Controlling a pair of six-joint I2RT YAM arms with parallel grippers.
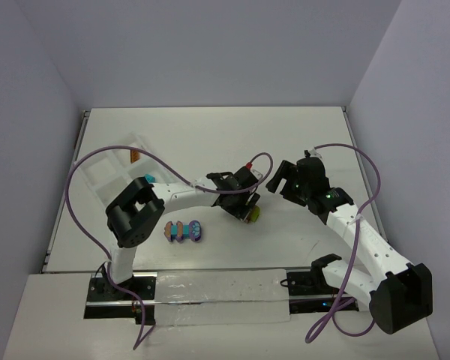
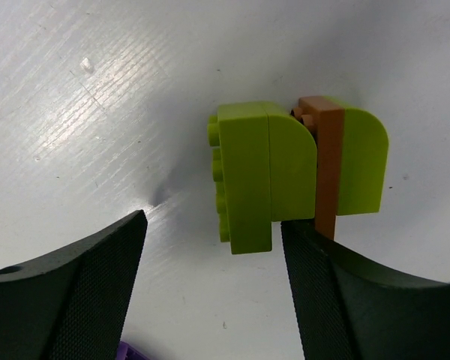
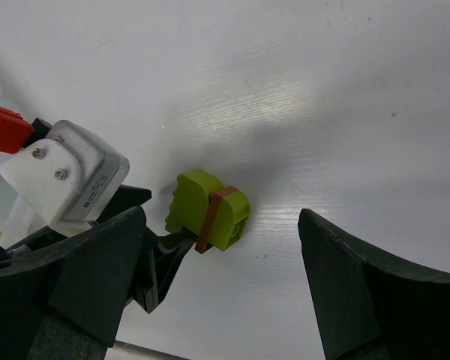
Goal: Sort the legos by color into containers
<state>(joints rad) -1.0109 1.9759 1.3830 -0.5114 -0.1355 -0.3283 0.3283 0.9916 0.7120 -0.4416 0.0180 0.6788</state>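
A small cluster of legos [image 2: 285, 172], two lime green bricks with a thin orange-brown plate between them, lies on the white table at my left gripper [image 2: 214, 225]. Its jaws stand open with the near end of a green brick between them, and the right fingertip [image 2: 307, 255] sits against the cluster's near edge. In the right wrist view the same cluster [image 3: 210, 210] lies below my open right gripper [image 3: 221, 216], which hovers above it. From above, this cluster [image 1: 252, 215] is at mid-table. A second multicoloured cluster [image 1: 183, 231] lies to the left. The containers [image 1: 97, 172] are a white tray at the far left.
The left arm's link [image 1: 184, 193] crosses in front of the tray and hides part of it. An orange-brown piece [image 1: 134, 157] shows in the tray. A purple brick corner [image 2: 131, 351] peeks in at the bottom of the left wrist view. Purple cables loop over both arms.
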